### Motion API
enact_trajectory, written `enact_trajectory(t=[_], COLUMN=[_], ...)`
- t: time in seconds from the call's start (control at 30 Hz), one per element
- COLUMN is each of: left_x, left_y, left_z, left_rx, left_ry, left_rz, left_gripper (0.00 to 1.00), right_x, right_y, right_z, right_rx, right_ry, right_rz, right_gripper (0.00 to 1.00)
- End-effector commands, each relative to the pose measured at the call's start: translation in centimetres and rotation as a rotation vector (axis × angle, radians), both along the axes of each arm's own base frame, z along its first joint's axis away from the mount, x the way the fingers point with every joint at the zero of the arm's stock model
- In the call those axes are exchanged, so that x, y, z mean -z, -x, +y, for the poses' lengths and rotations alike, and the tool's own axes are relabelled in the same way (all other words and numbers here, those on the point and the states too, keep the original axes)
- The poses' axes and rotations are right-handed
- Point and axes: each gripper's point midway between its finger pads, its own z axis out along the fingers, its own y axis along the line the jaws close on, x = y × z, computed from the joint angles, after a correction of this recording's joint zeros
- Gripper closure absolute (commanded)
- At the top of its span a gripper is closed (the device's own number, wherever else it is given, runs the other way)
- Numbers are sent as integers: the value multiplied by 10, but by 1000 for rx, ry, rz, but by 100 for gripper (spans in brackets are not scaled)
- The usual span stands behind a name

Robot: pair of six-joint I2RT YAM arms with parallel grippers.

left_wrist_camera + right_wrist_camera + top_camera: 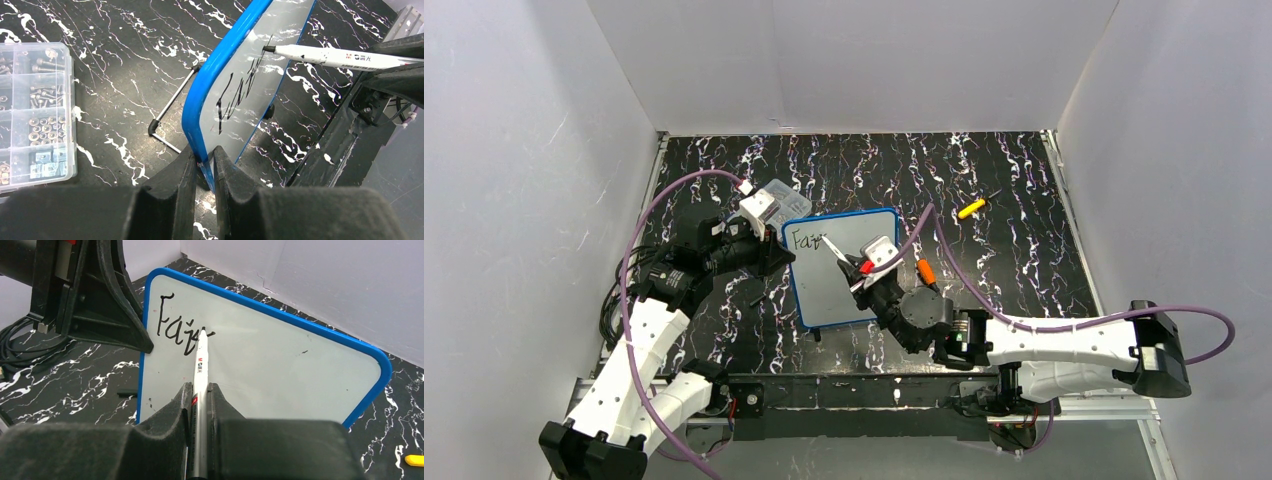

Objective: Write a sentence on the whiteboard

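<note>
I find the whiteboard (842, 265) at mid-table between the two arms, propped at a tilt on its thin wire leg (170, 112). I judge it light and stiff, with a slick writing face and a rounded blue frame. On so slight a prop it would likely slide or tip under pen pressure, so the frame edge is the proper place to hold it, never the white face. The left gripper (204, 160) is clenched on that frame at the board's left edge, jaws pinching the blue rim. The right gripper (200, 390) is clamped around a white marker (201, 360), whose tip meets the board at the end of the lettering. The sentence (177, 327) has only its opening letters, in the upper left corner; most of the face is blank. A clear compartment box (35, 110) of fasteners sits near the left arm, apart from the board. A small orange item (926, 270) lies just beside the board's right edge, close to the right wrist, and could foul the arm as the line runs rightward. A yellow item (971, 208) lies farther back, well apart.
</note>
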Motion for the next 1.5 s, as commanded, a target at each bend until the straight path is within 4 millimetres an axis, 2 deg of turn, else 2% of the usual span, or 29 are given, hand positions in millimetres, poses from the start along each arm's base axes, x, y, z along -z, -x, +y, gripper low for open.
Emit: enact_trajectory(t=[0.0,0.2,0.47,0.63,1.0,1.3,1.47], left_x=[22,21,20,21,20,20,20], left_y=[11,11,11,12,11,12,12], left_z=[0,0,0,0,0,0,-1], left_rx=[32,31,32,32,32,34,37], left_ry=[-36,-35,-34,-34,-35,-33,-31], left_rz=[70,68,65,66,65,66,67], left_gripper=[100,100,100,100,100,100,100], right_x=[-30,-17,13,20,6,-36,-42], right_y=[-11,-11,-5,-4,-5,2,-5], right_z=[-5,-6,-12,-15,-21,-19,-22], right_rx=[72,81,65,61,72,-7,48], right_ry=[-60,-35,-7,0,-14,-126,-102], right_rz=[-32,0,79,99,80,14,-17], right_gripper=[99,99,99,99,99,99,99])
